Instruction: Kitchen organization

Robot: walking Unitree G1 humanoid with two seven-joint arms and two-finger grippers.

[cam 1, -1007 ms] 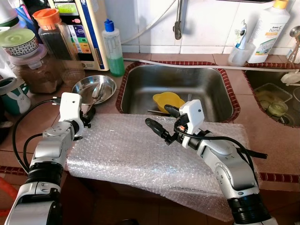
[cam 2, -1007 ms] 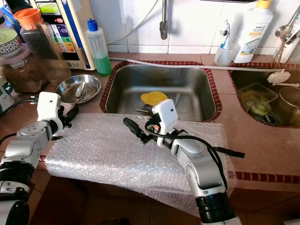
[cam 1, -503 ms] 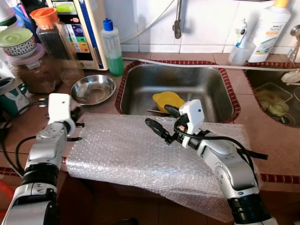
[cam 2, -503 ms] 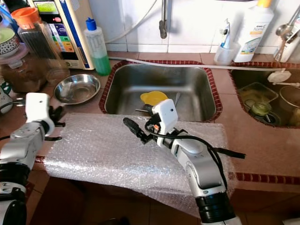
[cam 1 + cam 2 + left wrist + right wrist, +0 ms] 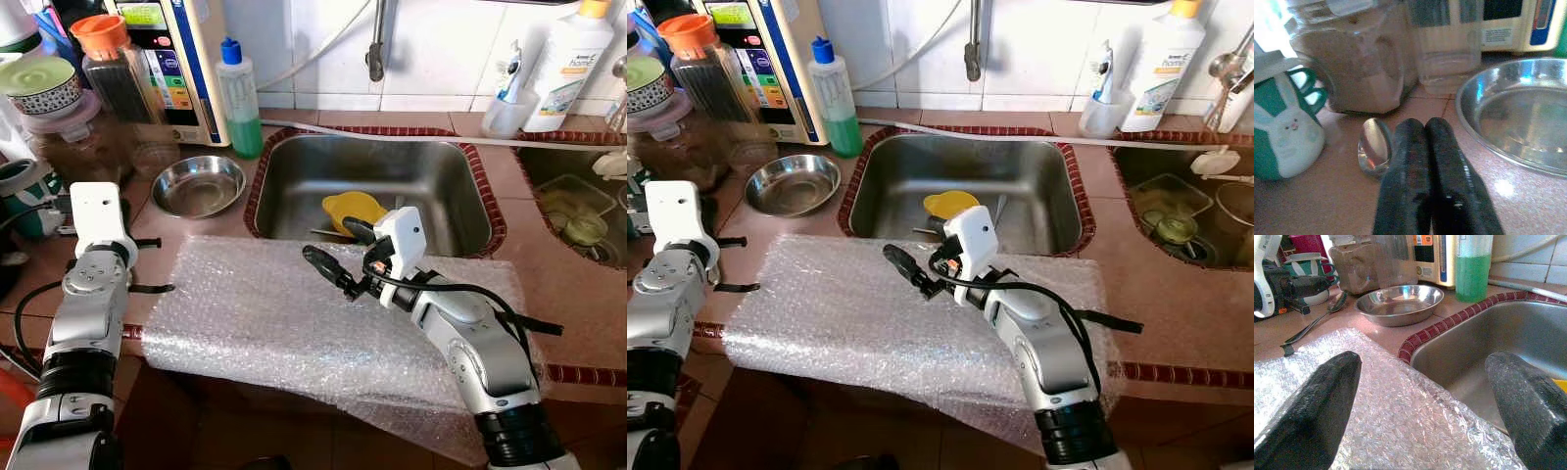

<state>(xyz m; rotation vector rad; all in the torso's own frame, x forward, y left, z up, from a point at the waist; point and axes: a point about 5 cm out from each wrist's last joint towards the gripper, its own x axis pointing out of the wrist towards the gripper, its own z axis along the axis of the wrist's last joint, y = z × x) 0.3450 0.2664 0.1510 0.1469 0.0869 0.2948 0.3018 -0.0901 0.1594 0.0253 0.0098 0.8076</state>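
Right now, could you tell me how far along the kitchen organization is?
Done: the steel bowl stands empty, the spoon lying on the counter by the bunny mug. In hand: nothing visibly; the left gripper is shut beside the spoon, the right gripper hovers open over the bubble wrap. Left: the bubble wrap spread across the counter edge and the yellow dish in the sink.

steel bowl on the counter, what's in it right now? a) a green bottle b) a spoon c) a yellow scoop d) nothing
d: the steel bowl shows only its bare shiny bottom, and the spoon lies on the counter beside it, by the left hand.
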